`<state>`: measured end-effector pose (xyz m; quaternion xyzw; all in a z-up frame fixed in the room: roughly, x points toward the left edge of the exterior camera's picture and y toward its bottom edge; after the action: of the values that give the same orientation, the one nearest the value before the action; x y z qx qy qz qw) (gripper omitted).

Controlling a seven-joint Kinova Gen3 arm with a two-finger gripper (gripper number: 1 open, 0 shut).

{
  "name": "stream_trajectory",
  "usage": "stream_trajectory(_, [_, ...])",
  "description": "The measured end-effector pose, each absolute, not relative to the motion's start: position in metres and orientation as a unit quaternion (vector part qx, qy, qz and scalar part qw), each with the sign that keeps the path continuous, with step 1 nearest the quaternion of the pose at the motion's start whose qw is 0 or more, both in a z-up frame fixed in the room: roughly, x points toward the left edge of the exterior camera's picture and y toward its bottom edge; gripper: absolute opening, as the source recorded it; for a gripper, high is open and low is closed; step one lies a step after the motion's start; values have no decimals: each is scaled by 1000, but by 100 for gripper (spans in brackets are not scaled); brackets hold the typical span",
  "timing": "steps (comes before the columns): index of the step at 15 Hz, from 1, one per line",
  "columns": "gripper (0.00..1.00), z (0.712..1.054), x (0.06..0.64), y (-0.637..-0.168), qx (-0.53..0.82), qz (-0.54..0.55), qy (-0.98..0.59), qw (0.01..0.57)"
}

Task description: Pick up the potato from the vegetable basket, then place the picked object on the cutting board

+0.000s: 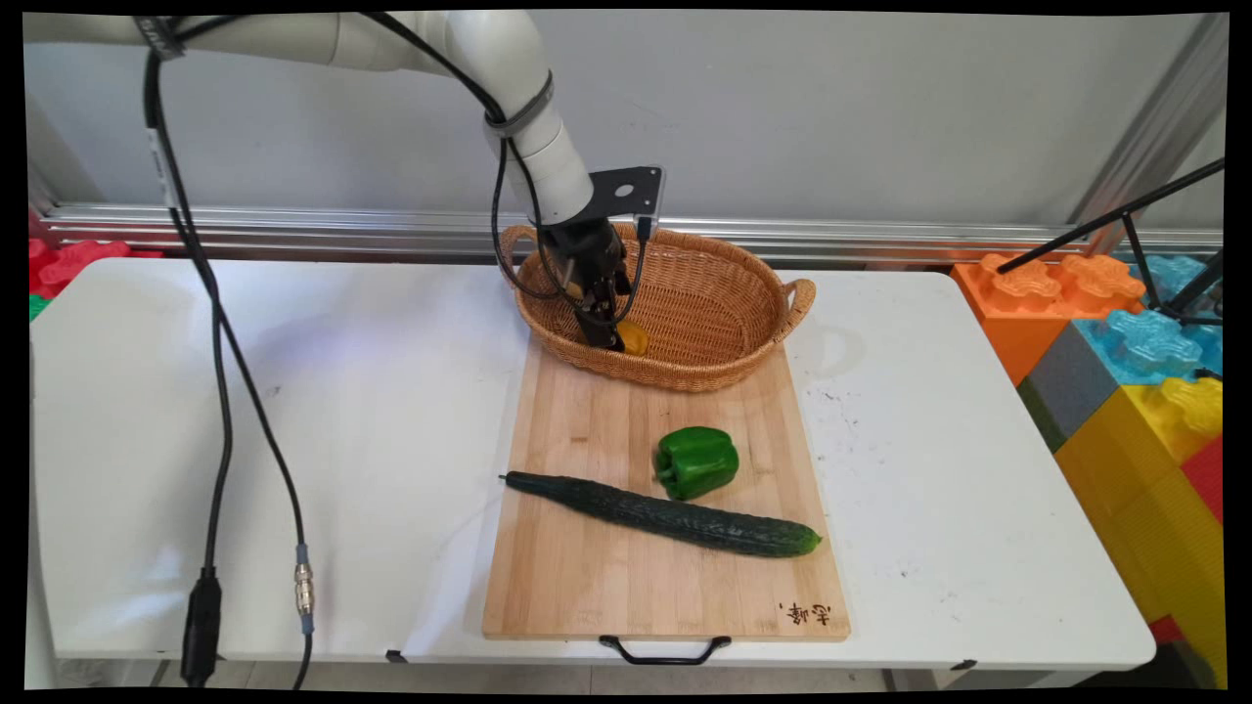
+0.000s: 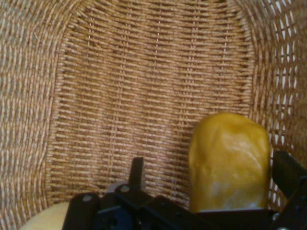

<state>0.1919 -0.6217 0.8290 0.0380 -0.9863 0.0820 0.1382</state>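
Gripper (image 1: 608, 328) lowered inside oval woven wicker basket (image 1: 729, 367), black fingers spread apart. Rounded yellow-orange fruit-like object (image 2: 229, 160) lies between them on basket floor, close against the right-hand finger (image 2: 288, 175) in hand view, well clear of the other; whether either finger presses on it cannot be told. Pale rounded object (image 2: 48, 218) just shows at hand view's lower left. Basket rests on far end of rectangular light wooden cutting board (image 1: 587, 577). Nearer on board: green bell pepper (image 1: 695, 462), just beside long dark green cucumber (image 1: 665, 515) lying slantwise. Board on white table (image 1: 372, 411).
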Motion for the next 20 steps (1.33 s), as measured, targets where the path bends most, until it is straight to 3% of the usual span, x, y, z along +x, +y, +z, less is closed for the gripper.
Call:
stream_trajectory(11, [100,814,188,-659,24,62,-989,135])
stream_trajectory(12, [0,813,188,-662,25,62,-989,134])
stream_trajectory(20, [0,813,191,-669,56,57,-988,133])
